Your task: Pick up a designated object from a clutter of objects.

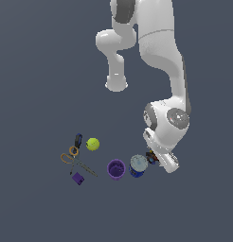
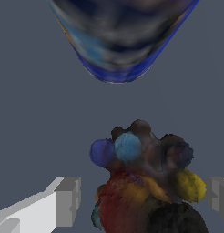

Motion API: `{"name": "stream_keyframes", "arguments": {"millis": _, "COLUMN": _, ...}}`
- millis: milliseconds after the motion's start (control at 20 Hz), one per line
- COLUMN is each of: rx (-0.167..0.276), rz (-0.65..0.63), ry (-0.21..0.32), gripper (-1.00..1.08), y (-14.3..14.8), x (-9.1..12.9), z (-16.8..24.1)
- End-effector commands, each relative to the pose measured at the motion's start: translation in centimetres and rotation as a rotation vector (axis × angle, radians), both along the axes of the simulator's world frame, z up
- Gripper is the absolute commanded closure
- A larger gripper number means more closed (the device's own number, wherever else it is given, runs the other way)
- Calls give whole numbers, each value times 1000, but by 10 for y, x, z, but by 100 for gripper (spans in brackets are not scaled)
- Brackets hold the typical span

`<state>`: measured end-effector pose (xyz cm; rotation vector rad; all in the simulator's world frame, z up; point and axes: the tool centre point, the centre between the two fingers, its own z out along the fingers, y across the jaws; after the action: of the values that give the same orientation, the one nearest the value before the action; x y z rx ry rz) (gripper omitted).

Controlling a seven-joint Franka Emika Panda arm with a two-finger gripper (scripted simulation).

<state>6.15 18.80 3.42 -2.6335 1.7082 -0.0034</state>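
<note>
Had the end effector (image 2: 139, 200) down low at the exterior view's right end of the clutter, fingers (image 2: 63, 200) spread wide and straddling the dark multicoloured lump (image 2: 145, 182). Not clamped on anything yet, with a visible gap between the left pad and the lump in the wrist view. Sat just beside the blue white-topped can (image 1: 138, 166), that lump (mostly hidden under the wrist in the exterior view, only a speck of it peeking out). Rest of the pile well clear: purple cup (image 1: 116, 169) next along, then yellow-green ball (image 1: 93, 144), orange-handled scissors (image 1: 73, 159), dark blue marker (image 1: 78, 140) and purple block (image 1: 77, 178) further toward the exterior view's left.

Biggest worry from here, guessing: bumpy shape, so 1 pad could land on a knob and squirt the thing sideways on closing. Second risk: the can so close that a finger or the hand might nudge it, or tip it on the lift. Also couldn't tell how deep the fingertips sat, so a shallow pinch slipping off wouldn't be a surprise.
</note>
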Motion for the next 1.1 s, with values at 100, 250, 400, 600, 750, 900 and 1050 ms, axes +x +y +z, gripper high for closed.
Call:
{"name": "stream_keyframes", "arguments": {"millis": 100, "rx": -1, "rz": 0, "ry": 3, "gripper": 108, "y": 0, "x": -1, "z": -4}}
{"name": "stream_keyframes", "arguments": {"millis": 250, "rx": -1, "rz": 0, "ry": 3, "gripper": 108, "y": 0, "x": -1, "z": -4}}
{"name": "stream_keyframes", "arguments": {"millis": 400, "rx": -1, "rz": 0, "ry": 3, "gripper": 108, "y": 0, "x": -1, "z": -4}}
{"name": "stream_keyframes", "arguments": {"millis": 600, "rx": 2, "rz": 0, "ry": -5, "gripper": 108, "y": 1, "x": 2, "z": 0}}
{"name": "stream_keyframes", "arguments": {"millis": 750, "rx": 2, "rz": 0, "ry": -5, "gripper": 108, "y": -2, "x": 2, "z": 4}}
{"name": "stream_keyframes", "arguments": {"millis": 900, "rx": 2, "rz": 0, "ry": -5, "gripper": 108, "y": -8, "x": 0, "z": 11}}
{"name": "stream_keyframes", "arguments": {"millis": 1050, "rx": 1, "rz": 0, "ry": -4, "gripper": 108, "y": -16, "x": -2, "z": 22}}
